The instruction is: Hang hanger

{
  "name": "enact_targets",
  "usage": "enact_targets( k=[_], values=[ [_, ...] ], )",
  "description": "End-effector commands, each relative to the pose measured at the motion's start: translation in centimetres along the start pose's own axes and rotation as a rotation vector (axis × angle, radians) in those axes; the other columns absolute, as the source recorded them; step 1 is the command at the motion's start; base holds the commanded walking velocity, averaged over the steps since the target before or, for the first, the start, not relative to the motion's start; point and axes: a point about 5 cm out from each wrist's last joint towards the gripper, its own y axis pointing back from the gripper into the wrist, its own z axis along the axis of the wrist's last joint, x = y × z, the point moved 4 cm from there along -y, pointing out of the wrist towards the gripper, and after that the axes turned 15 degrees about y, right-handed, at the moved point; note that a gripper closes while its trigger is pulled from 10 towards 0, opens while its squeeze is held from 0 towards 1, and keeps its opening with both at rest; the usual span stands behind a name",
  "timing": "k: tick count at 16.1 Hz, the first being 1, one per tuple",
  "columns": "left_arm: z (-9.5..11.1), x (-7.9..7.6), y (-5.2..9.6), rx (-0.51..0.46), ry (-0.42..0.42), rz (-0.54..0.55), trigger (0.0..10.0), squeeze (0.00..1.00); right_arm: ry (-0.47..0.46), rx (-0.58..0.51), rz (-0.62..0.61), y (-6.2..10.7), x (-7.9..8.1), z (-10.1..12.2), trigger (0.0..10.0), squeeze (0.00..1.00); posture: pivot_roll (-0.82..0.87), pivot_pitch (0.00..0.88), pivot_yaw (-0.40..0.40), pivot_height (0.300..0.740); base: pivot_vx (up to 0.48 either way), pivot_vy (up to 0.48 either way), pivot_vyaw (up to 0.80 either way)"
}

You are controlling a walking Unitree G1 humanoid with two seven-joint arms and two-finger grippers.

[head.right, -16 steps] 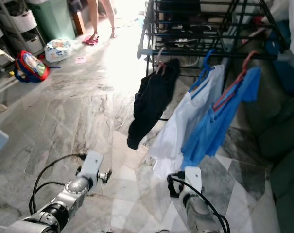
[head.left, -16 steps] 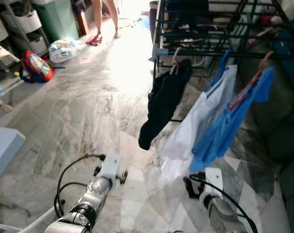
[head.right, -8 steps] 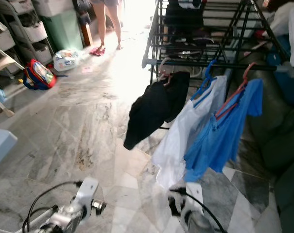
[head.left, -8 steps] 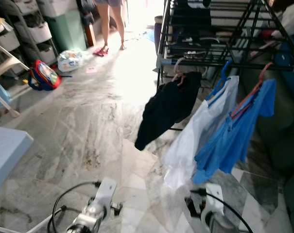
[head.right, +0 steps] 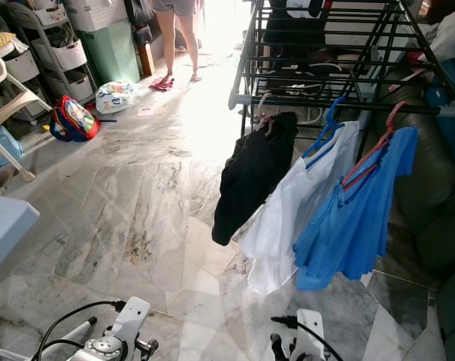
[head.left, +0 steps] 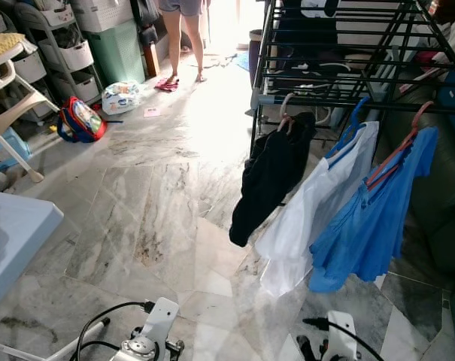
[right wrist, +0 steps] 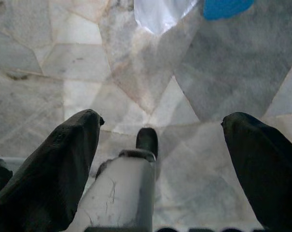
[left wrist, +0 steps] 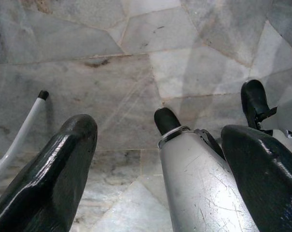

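A: Where are the hangers?
B: Three hang in a row on the front rail of the black rack [head.left: 340, 68]: a pale hanger [head.left: 286, 113] with a black garment [head.left: 268, 177], a blue hanger [head.left: 353, 120] with a white shirt [head.left: 310, 218], and a red hanger [head.left: 400, 147] with a blue shirt [head.left: 374, 222]. The shirts touch.

A: And the pincers?
B: Both are low over the marble floor [head.left: 159, 195], short of the rack. The left pincer [left wrist: 160, 159] is spread wide with nothing between its fingers [left wrist: 54, 174]. The right pincer [right wrist: 162, 159] is also wide apart and holds nothing; the shirt hems show beyond it.

A: Anything else?
B: A person's legs [head.left: 183, 41] stand far back, near a red bag [head.left: 80, 120].
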Motion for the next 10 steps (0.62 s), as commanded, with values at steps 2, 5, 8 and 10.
enact_targets(
  k=[2, 5, 8, 10],
  values=[
    [0.0, -0.1, 0.0, 0.005, -0.025, -0.005, 10.0, 0.00, -0.008, 0.025, 0.003, 0.0, 0.4, -0.3, 10.0, 0.00, -0.06, 0.025, 0.041, 0.740, 0.000, 0.000, 0.00],
    [-0.5, -0.4, 0.0, 0.016, -0.036, -0.010, 10.0, 0.00, -0.005, 0.035, -0.005, 0.0, 0.4, -0.4, 10.0, 0.00, -0.06, 0.026, 0.043, 0.740, 0.000, 0.000, 0.00],
    [-0.7, -0.6, 0.0, 0.025, -0.043, -0.014, 10.0, 0.00, -0.004, 0.049, -0.008, 0.0, 0.3, -0.9, 10.0, 0.00, -0.07, 0.030, 0.046, 0.740, -0.080, 0.000, 0.00],
    [-0.7, -0.7, 0.0, 0.029, -0.051, -0.017, 10.0, 0.00, -0.005, 0.066, -0.014, 0.2, 0.0, -1.6, 10.0, 0.00, -0.07, 0.031, 0.046, 0.740, -0.240, 0.000, 0.00]
  ],
)
